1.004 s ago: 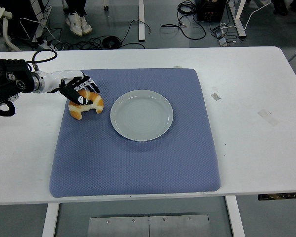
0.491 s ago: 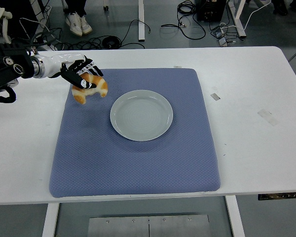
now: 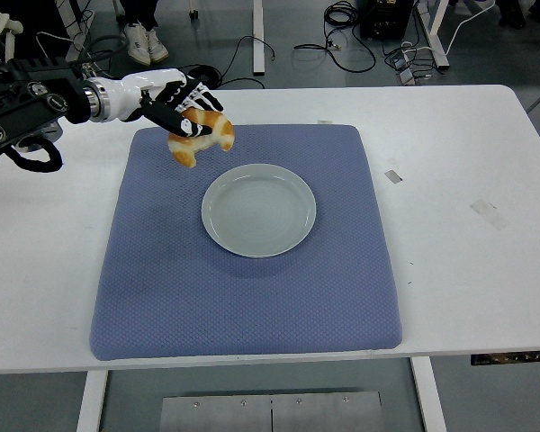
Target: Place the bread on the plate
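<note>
Golden-brown curved bread [image 3: 201,138] hangs in our left hand [image 3: 182,101], fingers wrapped around it, arm stretched out from the left, just up-left of the round pale-green plate [image 3: 258,210].

The robot's left arm [image 3: 27,103] is a bulky black housing with round silver fittings set into its side. A black cable loops out from beneath it. Toward the wrist, a silver ring joins the black part to a smooth, glossy white forearm cover [image 3: 130,90]. The left hand [image 3: 182,103] has black fingers with small white patches along the knuckles and joints. At the picture's top, a person's white sneakers [image 3: 144,40] show beneath dark trouser legs.
</note>
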{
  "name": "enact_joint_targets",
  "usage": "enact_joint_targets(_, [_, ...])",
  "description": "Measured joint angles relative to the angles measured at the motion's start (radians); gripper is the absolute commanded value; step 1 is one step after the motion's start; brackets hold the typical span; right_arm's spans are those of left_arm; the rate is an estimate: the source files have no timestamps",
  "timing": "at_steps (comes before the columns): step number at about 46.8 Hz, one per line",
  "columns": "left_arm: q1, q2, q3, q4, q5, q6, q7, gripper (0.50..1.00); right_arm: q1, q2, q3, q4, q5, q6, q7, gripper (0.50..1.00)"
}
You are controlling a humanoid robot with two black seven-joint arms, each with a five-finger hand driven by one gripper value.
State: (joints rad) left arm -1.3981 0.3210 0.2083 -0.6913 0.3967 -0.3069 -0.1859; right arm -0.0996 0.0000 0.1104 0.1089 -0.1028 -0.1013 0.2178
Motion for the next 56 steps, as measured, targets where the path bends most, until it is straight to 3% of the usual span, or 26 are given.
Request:
enact_joint_targets(14, [-0.005,-0.087,0.008,-0.025,-0.013,0.0,0.0,0.661,0.0,0.0,0.0,0.0,0.0,0.0,0.0,1.0])
enact_joint_targets(37, [0.016,-0.118,0.097,-0.026,-0.013,0.001,0.002,0.689,0.0,0.0,0.0,0.0,0.0,0.0,0.0,1.0])
enact_joint_targets(56, [0.015,-0.117,0.097,-0.043,-0.013,0.0,0.002,0.786,0.0,0.0,0.0,0.0,0.0,0.0,0.0,1.0])
